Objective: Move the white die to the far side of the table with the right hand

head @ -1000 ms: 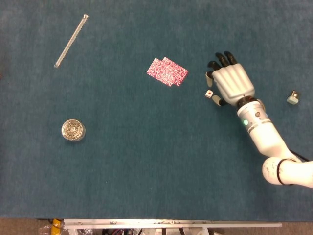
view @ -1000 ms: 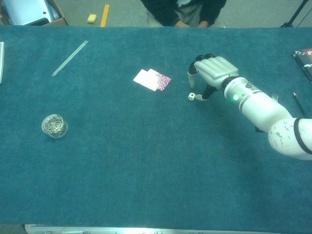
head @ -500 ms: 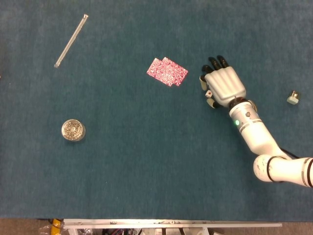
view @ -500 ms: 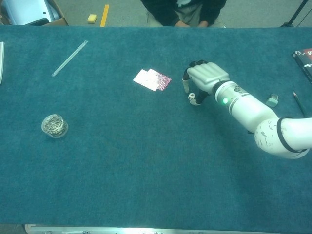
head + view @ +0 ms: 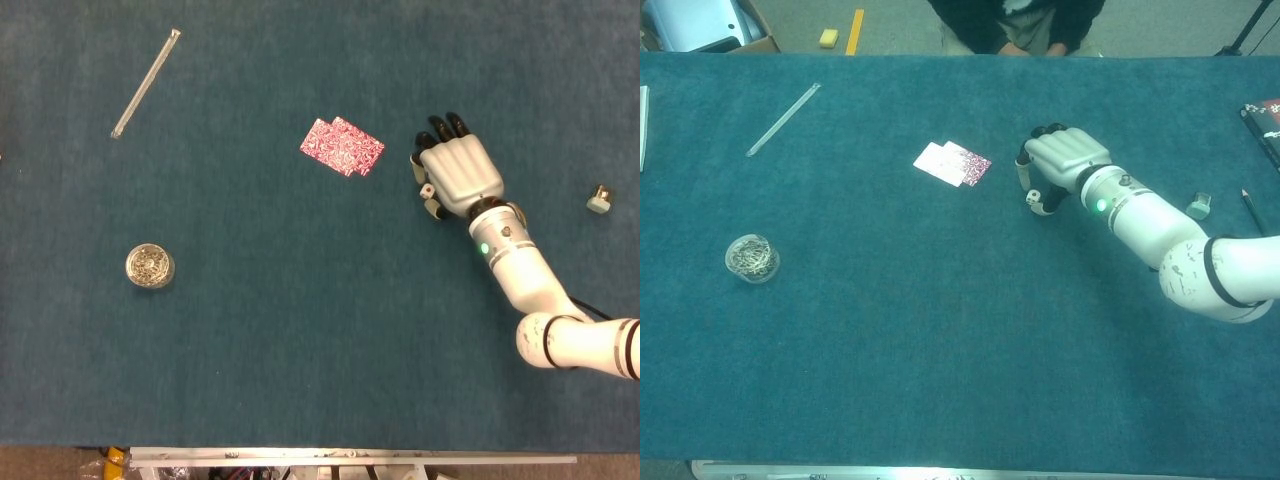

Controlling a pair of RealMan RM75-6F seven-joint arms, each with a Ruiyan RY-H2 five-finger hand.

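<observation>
Robot hand [image 5: 1065, 160] barely shifted, thumb beside white die [image 5: 1033, 197] – chest view

Table [image 5: 250, 330] cover: matt teal cloth, felt-like. Right hand [image 5: 460, 175]: glossy white plastic shell. Rod [image 5: 146, 83]: clear, glassy.

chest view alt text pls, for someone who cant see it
The right hand curls around the white die on a teal table. Patterned cards lie to its left, with a clear rod and a jar of clips further left.
</observation>
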